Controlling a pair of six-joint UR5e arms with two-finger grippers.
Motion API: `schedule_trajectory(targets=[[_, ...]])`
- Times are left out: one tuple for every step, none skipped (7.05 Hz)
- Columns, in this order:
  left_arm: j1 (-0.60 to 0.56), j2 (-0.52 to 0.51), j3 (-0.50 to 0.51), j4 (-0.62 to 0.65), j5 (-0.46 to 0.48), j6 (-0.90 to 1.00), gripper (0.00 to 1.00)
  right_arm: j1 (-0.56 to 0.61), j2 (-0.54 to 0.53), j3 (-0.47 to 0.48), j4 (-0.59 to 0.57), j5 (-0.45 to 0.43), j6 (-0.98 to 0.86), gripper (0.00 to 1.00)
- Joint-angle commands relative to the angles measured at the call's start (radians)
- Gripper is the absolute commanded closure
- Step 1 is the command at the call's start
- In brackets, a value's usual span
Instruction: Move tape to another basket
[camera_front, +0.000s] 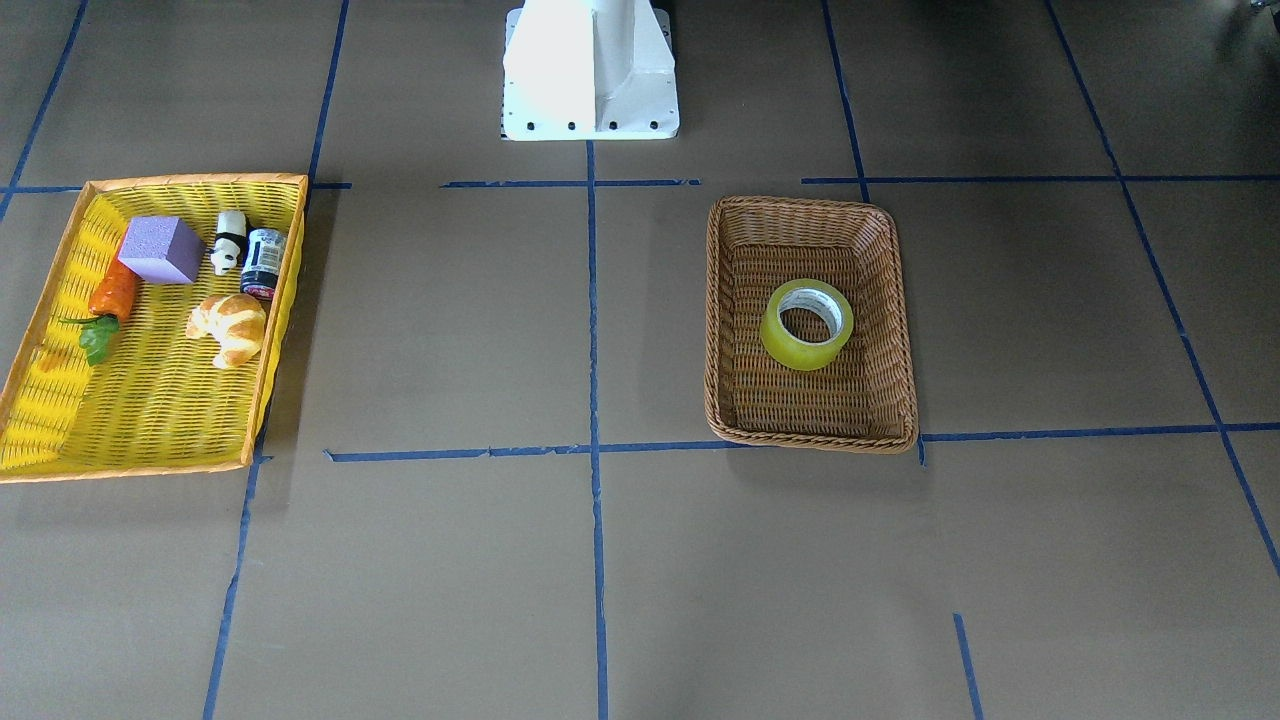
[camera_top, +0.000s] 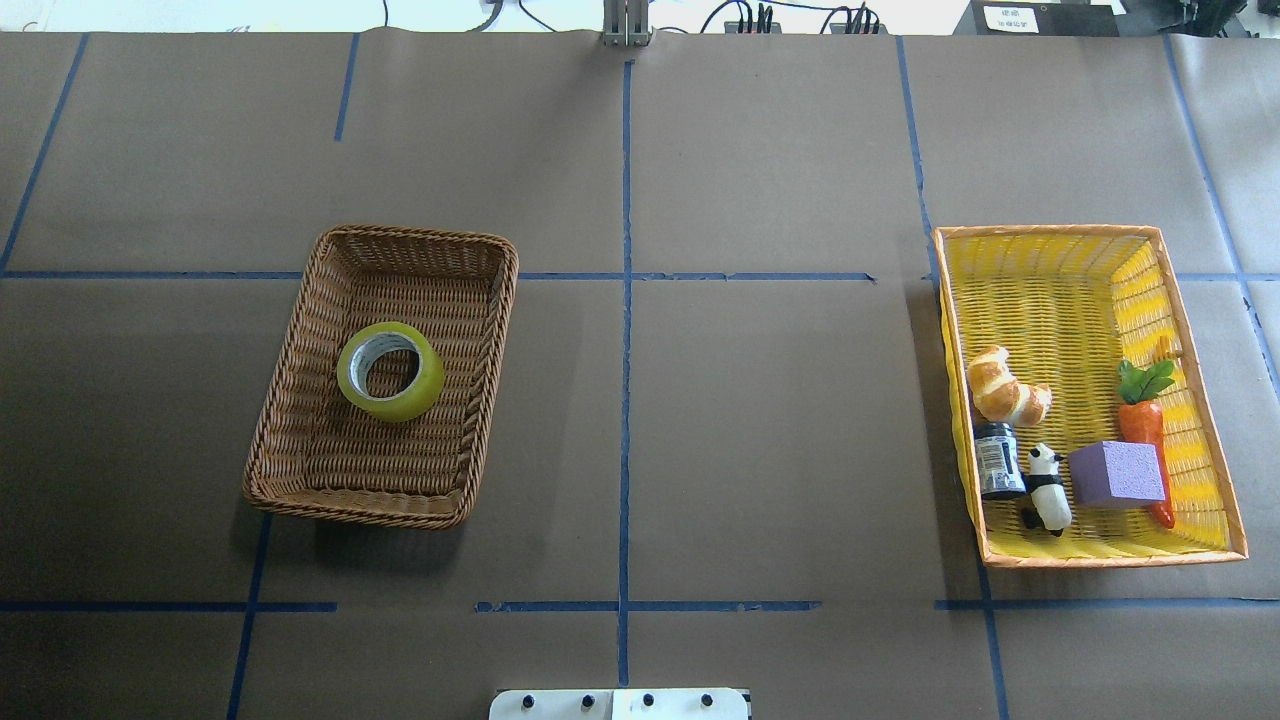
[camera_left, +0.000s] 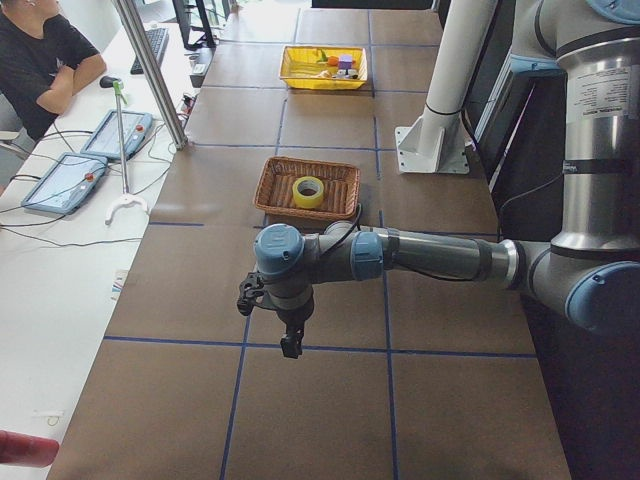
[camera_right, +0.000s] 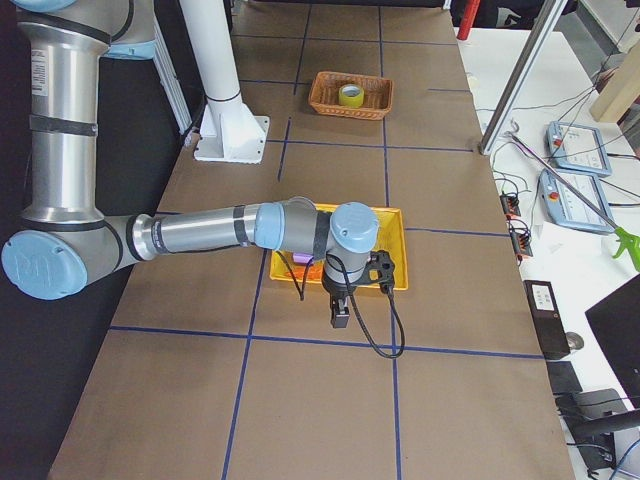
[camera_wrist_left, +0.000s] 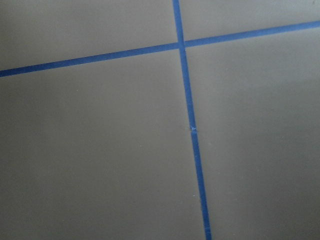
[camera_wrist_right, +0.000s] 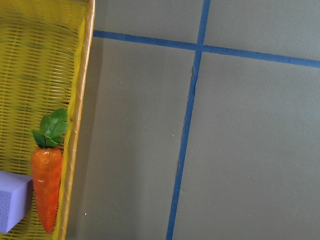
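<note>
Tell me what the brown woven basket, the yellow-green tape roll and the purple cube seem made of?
The brown woven basket looks like wicker or rattan: matte, visibly interlaced strands. The yellow-green tape roll: glossy translucent plastic film on a whitish core, probably cardboard. The purple cube: probably foam, matte and finely grainy.

A brown bench (camera_top: 760, 420) is divided into rectangles by blue tape lines (camera_top: 625, 400). On the robot's right side stands a flat yellow tray (camera_top: 1050, 300) with an orange rim. All its contents lie in the half nearer to the robot. A croissant (camera_top: 1005, 390) rests against the inner side wall, and a small dark jar (camera_top: 997, 460) lies just beside it. A panda figure (camera_top: 1046, 490) lies between the jar and a purple block (camera_top: 1115, 474). An orange carrot (camera_top: 1143, 425) with green leaves lies along the block's outer side. A person in black (camera_left: 40, 60) sits beyond the bench.
</note>
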Motion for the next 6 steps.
schedule_trajectory(targets=[[-0.011, -0.002, 0.02, 0.006, 0.001, -0.013, 0.0, -0.001, -0.001, -0.004, 0.0, 0.0, 0.0, 0.0], [-0.026, -0.005, 0.021, 0.008, -0.002, -0.018, 0.0, -0.001, -0.004, -0.006, -0.002, 0.002, 0.0, 0.0], [-0.029, 0.007, 0.026, 0.008, -0.026, -0.026, 0.0, -0.002, -0.008, -0.006, 0.0, 0.002, 0.0, 0.0], [-0.069, -0.002, 0.044, 0.003, -0.028, -0.039, 0.0, -0.002, -0.008, -0.006, 0.0, 0.0, -0.001, 0.0], [-0.078, 0.001, 0.044, 0.004, -0.03, -0.039, 0.0, -0.002, -0.017, -0.006, 0.0, 0.0, -0.001, 0.0], [-0.078, 0.004, 0.046, -0.003, -0.03, -0.041, 0.0, -0.005, -0.025, -0.006, 0.0, -0.001, -0.01, 0.0]])
